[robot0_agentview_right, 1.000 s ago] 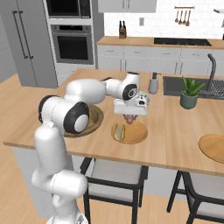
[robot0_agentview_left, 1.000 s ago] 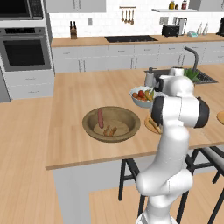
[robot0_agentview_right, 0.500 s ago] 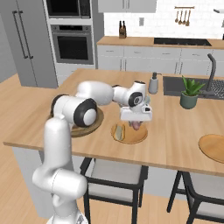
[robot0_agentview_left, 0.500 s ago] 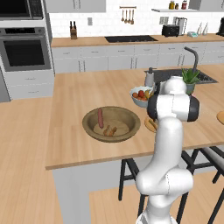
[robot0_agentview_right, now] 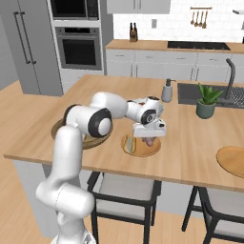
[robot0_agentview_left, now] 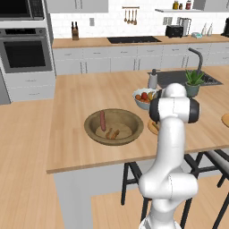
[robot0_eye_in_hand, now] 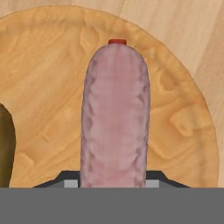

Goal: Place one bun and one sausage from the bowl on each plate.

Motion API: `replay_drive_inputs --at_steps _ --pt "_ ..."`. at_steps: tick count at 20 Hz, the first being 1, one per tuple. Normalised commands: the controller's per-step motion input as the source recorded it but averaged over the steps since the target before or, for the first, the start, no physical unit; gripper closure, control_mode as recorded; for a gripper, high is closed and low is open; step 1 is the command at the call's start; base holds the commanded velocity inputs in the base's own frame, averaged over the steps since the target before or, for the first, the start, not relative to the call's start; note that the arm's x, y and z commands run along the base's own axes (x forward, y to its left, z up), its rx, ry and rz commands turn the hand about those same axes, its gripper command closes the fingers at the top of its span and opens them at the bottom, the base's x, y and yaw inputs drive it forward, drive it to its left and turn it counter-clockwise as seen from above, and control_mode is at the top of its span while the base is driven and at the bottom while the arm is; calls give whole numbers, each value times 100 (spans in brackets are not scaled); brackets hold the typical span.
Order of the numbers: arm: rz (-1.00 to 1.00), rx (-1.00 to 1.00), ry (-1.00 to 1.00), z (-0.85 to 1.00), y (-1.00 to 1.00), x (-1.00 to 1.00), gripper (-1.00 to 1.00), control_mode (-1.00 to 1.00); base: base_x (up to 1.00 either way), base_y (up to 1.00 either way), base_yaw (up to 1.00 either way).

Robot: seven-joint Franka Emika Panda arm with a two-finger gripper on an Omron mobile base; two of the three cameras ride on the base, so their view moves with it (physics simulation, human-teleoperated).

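My gripper (robot0_agentview_right: 149, 138) is shut on a pink sausage (robot0_eye_in_hand: 115, 113) and hangs low over the near plate (robot0_agentview_right: 141, 149), a flat tan wooden disc. In the hand view the sausage points away from me across the plate (robot0_eye_in_hand: 175, 87). A dark olive bun (robot0_agentview_right: 128, 143) lies on that plate's left part. The second plate (robot0_agentview_right: 233, 160) lies bare at the right of the counter. The wooden bowl (robot0_agentview_left: 114, 126) to the left holds another sausage (robot0_agentview_left: 103, 120) and small buns (robot0_agentview_left: 112, 133). My arm hides part of the bowl in the right base view.
A pale fruit bowl (robot0_agentview_left: 144, 97) stands just behind the near plate. Further back are a soap dispenser (robot0_agentview_right: 167, 90), a potted plant (robot0_agentview_right: 206, 100) and the sink. Stools stand under the counter's front edge.
The gripper with the sausage has moved a little right and come down closer to the near plate. Nothing in the bowl has moved.
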Motion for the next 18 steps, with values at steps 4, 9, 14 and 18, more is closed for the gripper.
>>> replay_drive_inputs --at_steps 4,9,14,18 --pt "0 0 -1 -20 0 0 -100 -100 0 0 0" --pt "0 0 0 0 0 0 -100 -100 0 0 0" --pt "0 0 0 0 6 -1 -100 -100 0 0 0" --pt "-3 0 0 27 7 -3 -100 -100 0 0 0"
